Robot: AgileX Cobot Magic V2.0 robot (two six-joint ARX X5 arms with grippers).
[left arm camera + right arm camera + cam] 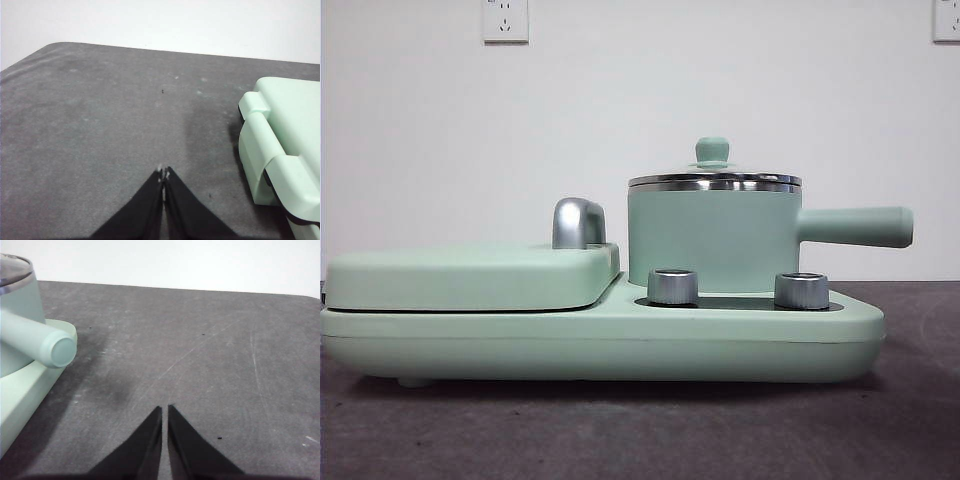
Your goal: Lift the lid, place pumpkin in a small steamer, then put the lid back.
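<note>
The small steamer point(710, 235), a mint-green pot with a steel rim, stands on the right side of the wide appliance base point(600, 340), its long handle point(855, 226) pointing right. The glass lid point(714, 180) with its mint-green knob point(712, 150) sits on the pot. The pumpkin is out of view. My left gripper point(163, 173) is shut and empty over the bare grey table, beside the base's left end. My right gripper point(164, 409) is shut and empty over the table, to the right of the pot's handle point(40, 342). Neither arm shows in the front view.
A flat mint-green griddle cover point(470, 275) with a chrome handle point(577, 222) lies on the base's left half. Two chrome knobs point(672, 286) point(801, 290) stand in front of the pot. The base's left end point(280, 150) shows in the left wrist view. A white wall stands behind the grey table.
</note>
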